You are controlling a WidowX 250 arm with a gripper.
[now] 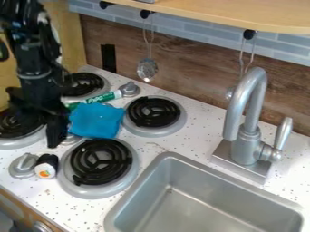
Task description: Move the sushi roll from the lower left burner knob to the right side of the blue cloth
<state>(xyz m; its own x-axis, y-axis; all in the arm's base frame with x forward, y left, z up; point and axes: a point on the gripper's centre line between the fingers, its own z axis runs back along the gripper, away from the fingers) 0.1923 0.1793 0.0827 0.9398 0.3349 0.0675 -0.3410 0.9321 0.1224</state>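
The black gripper (55, 132) hangs over the left side of the toy stove, at the left edge of one blue cloth (95, 120); whether it stands wide or narrow, or has hold of the cloth, cannot be told. The cloth lies crumpled among the burners, near the middle of the stove.

There are four coil burners: one at the back left (84, 84), one at the far left (13, 126), one at the back right (154, 112) and one in front (101, 161). The arm and gripper hide parts of the two on the left.

Three grey knobs show: one at the back (129, 89), one at the front left (23, 166) and a third (71, 139), mostly covered, just below the cloth. One green and white marker (104, 98) lies slanting behind the cloth, its right end by the back knob. One toy sushi roll (46, 166) sits between the front left knob and the front burner.

To the right are one metal sink (172, 156) and one faucet (245, 122) with a single lever. Three black hooks (145, 14) show under the wooden shelf (242, 13). Two utensils hang there, one slotted (147, 70), the other partly behind the faucet.
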